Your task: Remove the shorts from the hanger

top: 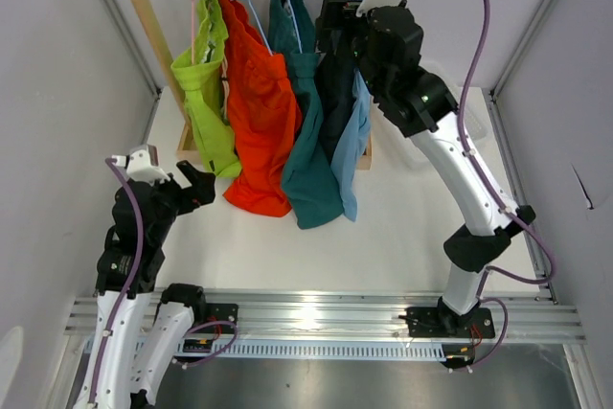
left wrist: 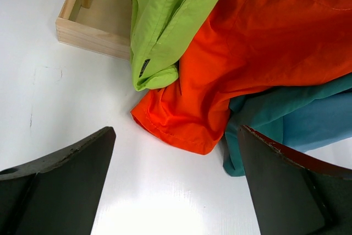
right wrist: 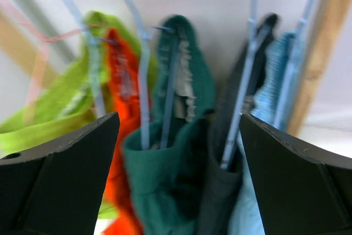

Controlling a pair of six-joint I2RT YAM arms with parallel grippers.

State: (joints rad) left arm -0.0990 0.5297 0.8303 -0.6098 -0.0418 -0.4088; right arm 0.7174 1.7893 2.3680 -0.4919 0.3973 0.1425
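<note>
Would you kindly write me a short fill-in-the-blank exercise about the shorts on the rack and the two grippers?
From the left in the top view, the shorts run lime green, orange-red, ____, dark navy, light blue.
The left gripper hovers well above the table with its jaws ____.
The right gripper is raised at the hangers, where ____ shorts hang.
Missing words: teal green; open; five.
</note>
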